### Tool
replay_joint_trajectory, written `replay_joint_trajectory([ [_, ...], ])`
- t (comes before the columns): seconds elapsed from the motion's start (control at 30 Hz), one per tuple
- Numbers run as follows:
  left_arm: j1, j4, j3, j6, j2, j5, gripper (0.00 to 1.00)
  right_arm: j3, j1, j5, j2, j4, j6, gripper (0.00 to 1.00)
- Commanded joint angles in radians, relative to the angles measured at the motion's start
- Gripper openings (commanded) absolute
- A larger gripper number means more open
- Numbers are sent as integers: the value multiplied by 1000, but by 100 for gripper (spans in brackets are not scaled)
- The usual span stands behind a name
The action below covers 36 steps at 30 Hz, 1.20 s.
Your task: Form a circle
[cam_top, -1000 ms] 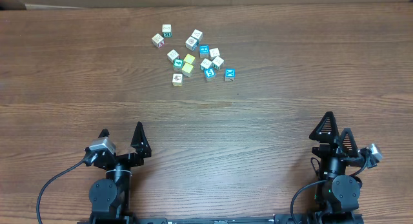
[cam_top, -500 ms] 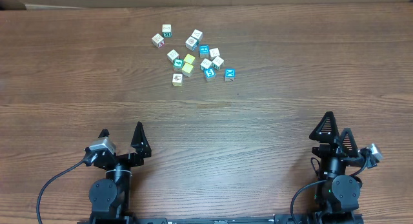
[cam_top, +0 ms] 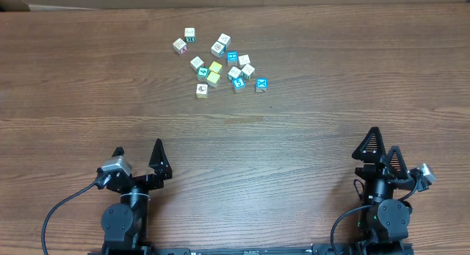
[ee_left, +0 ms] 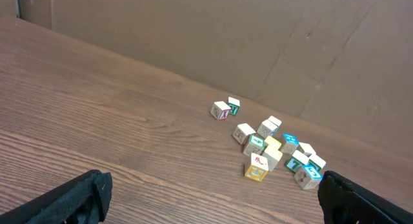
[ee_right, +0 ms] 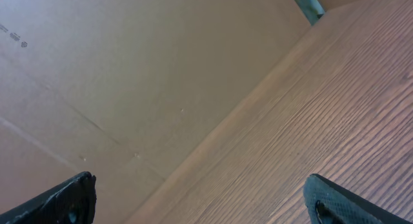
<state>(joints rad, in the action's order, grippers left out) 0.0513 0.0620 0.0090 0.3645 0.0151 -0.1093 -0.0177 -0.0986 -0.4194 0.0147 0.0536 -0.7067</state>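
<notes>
Several small toy cubes point(cam_top: 215, 67) with white, cyan and yellow faces lie in a loose scatter at the far middle of the wooden table point(cam_top: 330, 78); no circle shows among them. The left wrist view has the same cubes point(ee_left: 273, 145) ahead and to the right. A white pair point(cam_top: 184, 40) sits slightly apart at the scatter's left, and a cyan cube point(cam_top: 261, 84) at its right. My left gripper point(cam_top: 137, 148) point(ee_left: 210, 198) rests open near the front edge, far from the cubes. My right gripper point(cam_top: 384, 138) point(ee_right: 200, 198) is open at the front right, facing away from them.
A brown cardboard wall point(ee_left: 193, 30) point(ee_right: 97, 69) runs along the table's far edge. A teal bar point(ee_right: 307, 4) shows at the wall's top in the right wrist view. Bare wood lies between the grippers and the cubes.
</notes>
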Motion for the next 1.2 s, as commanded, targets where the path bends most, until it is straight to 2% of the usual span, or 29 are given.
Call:
replay_joint_trajectory([
  [0.0, -6, -32, -4, -2, -11, -10, 100, 10, 4, -6, -12, 0, 0, 100],
  [1.17, -6, -6, -2, -2, -11, -29, 99, 10, 4, -6, -12, 0, 0, 100],
])
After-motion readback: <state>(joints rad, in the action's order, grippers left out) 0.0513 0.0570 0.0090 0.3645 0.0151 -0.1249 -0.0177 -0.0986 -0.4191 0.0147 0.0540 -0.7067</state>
